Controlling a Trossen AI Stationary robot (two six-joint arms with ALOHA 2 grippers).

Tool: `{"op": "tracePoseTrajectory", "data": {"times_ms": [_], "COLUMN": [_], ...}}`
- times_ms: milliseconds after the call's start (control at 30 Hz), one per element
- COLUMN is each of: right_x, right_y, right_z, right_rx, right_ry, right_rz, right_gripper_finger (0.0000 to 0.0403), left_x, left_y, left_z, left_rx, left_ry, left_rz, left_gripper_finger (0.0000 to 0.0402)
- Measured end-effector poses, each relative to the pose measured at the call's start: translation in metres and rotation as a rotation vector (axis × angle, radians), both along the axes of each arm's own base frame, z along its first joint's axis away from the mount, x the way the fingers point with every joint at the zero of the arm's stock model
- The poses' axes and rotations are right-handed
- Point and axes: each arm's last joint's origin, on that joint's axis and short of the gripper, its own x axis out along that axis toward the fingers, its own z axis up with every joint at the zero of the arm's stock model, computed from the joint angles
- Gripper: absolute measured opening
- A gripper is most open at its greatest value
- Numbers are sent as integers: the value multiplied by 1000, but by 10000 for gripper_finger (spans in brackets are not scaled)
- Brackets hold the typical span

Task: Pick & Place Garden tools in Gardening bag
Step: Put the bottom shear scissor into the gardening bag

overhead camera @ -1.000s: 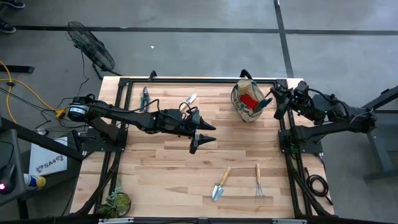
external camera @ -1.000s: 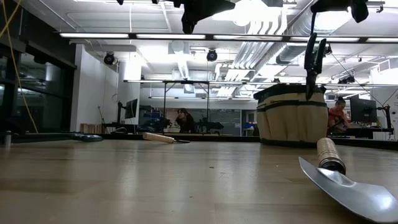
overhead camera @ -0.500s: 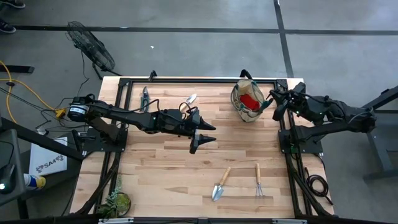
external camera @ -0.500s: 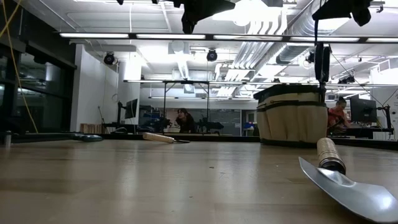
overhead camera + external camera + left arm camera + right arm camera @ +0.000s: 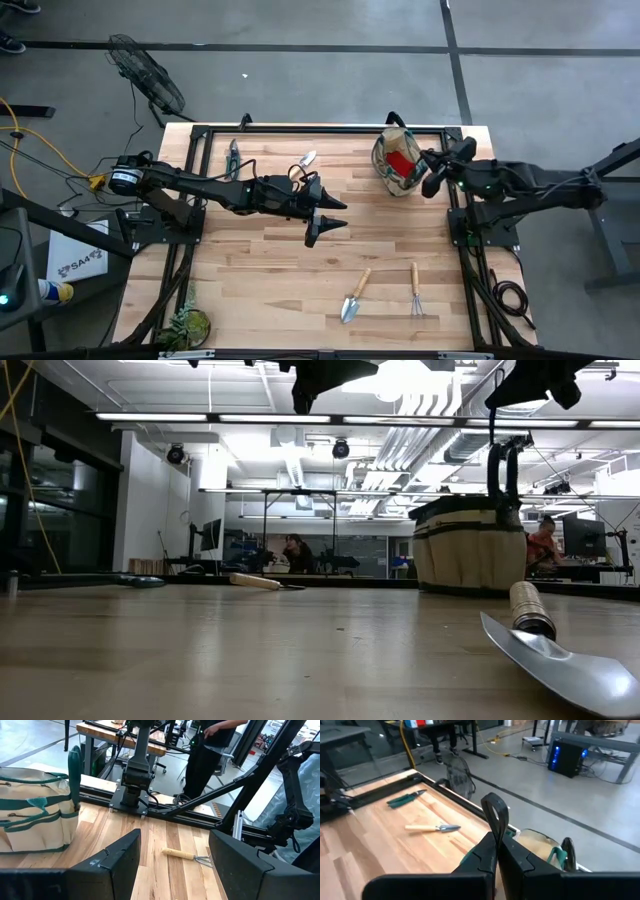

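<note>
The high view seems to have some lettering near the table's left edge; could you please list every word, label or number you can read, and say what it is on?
"SA4": on the white box on the floor left of the table.
The smaller marks before it on that box are too small to read.
Gardening bag, trowel, hand rake: no readable text.
</note>
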Motion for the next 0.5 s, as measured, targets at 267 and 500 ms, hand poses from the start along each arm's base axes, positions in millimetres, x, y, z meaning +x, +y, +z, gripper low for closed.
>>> {"op": "tracePoseTrajectory", "data": {"times_ms": [267, 500], "right_x": [1, -1], "right_y": [-1, -3], "right_z": [-4, -2], "right_rx": [-28, -63], "right_ry": [45, 34], "right_rz": [-73, -120], "right_gripper_finger": [4, 4], "left_x": [0, 0], "left_y": [0, -1], "left_z": [0, 0], "left_rx": [-4, -7], "left_ry": [0, 1], "left_rz": [1, -22], "left_gripper_finger": [230, 230]}}
